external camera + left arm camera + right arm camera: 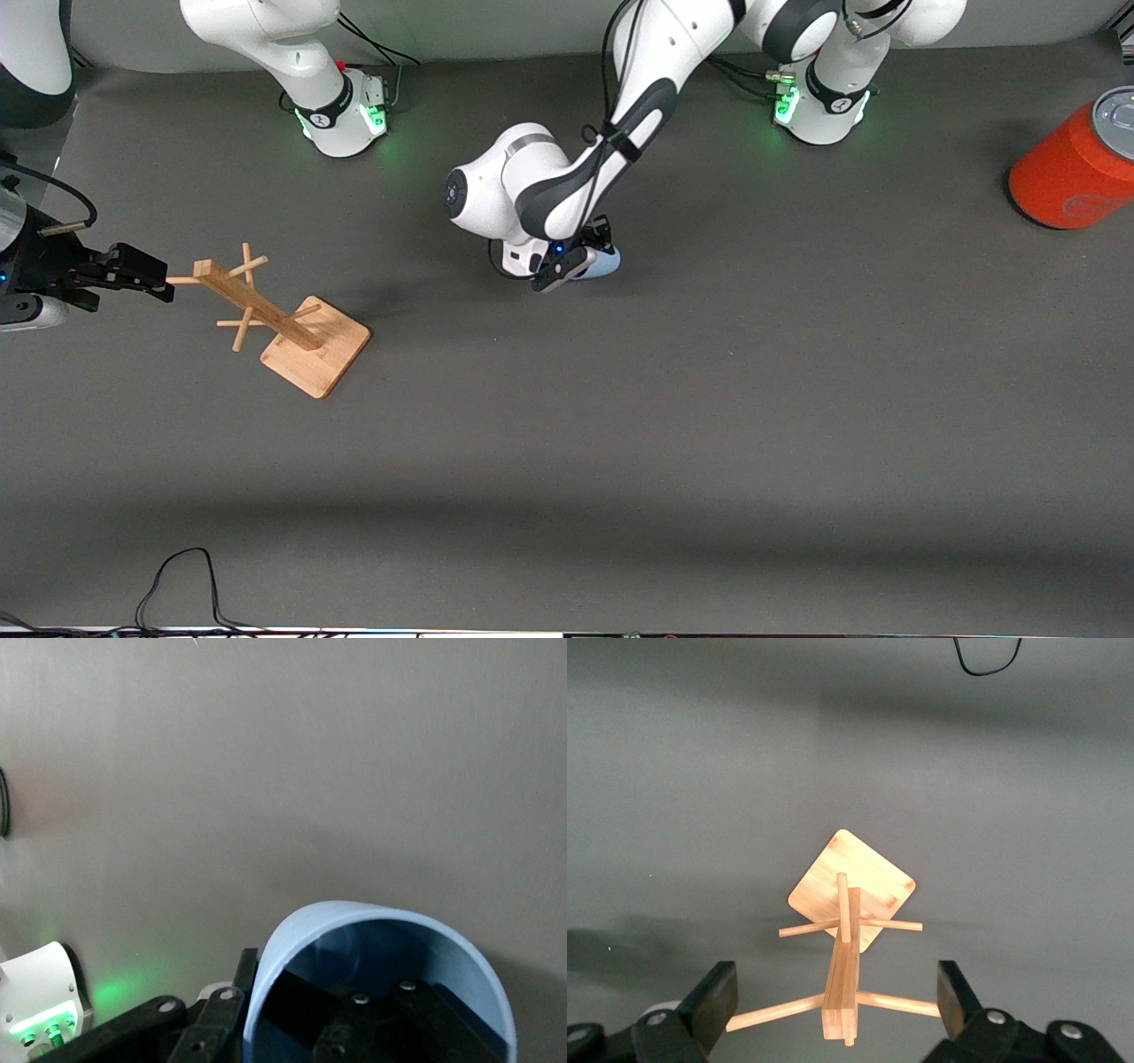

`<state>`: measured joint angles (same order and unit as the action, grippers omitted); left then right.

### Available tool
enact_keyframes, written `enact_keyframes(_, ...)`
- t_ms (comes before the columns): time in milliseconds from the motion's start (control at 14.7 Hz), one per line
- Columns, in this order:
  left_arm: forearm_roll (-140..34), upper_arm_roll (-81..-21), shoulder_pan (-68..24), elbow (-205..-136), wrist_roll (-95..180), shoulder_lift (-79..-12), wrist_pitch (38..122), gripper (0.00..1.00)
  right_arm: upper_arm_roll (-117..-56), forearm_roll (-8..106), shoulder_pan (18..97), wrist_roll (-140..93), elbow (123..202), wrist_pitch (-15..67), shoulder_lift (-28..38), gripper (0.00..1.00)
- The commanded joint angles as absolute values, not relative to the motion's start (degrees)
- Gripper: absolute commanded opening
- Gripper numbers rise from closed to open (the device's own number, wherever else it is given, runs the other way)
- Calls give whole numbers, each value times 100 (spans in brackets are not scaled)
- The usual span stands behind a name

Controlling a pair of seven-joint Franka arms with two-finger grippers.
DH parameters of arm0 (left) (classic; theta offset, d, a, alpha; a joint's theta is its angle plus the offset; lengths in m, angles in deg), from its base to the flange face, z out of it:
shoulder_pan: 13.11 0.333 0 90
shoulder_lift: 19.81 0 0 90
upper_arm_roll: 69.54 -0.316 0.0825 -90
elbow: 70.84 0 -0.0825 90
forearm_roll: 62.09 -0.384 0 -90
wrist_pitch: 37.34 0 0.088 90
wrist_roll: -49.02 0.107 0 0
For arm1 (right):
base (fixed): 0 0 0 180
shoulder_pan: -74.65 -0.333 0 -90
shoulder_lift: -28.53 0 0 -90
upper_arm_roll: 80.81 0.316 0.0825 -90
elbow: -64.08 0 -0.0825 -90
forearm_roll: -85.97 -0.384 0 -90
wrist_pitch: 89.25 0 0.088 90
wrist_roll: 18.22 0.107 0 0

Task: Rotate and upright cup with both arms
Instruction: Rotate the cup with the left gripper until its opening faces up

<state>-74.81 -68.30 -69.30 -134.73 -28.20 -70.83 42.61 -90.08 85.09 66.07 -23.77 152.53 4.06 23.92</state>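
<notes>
Front view: the left arm reaches from its base down to mid-table, and the left gripper [578, 259] moves above the mat, clamped on the light blue cup [605, 262]. The cup is held tilted in the air above the table's middle, only its rounded end showing past the black fingers. The right gripper [164, 285] hangs over the right arm's end of the table, just beside the top of the wooden peg stand [279, 321], jaws apart and holding nothing; that arm waits. An orange can [1076, 164] with a grey lid stands at the left arm's end of the table, well apart from the cup. Left wrist view: the cup's open mouth [376, 979] faces the camera, one finger [381, 1019] inside the cup and the other outside, pinching the wall between them. Right wrist view: the spread fingers [713, 1001] frame the peg stand [850, 895] below, touching none of its pegs. Judgement: the grasp looks made and the cup is lifted, but not yet turned or set upright, and any handover to the right arm is still to come.
</notes>
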Motion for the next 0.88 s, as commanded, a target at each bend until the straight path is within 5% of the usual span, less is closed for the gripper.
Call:
enact_keyframes(0,-7317,-6796,-6559,-13465,-2684,-6553,4106,0,-9048,8492,6595,-2526,15197,365,2396,100)
enact_keyframes(543,-6351,-6814,-5250,-13894,-1120,-5068,4334,0,-9039,8377,6586,-2526,15197,374,2387,100)
enact_keyframes(815,-5841,-6822,-4678,-15287,-154,-3971,5472,0,-8995,8404,6577,-2526,15110,365,2335,100)
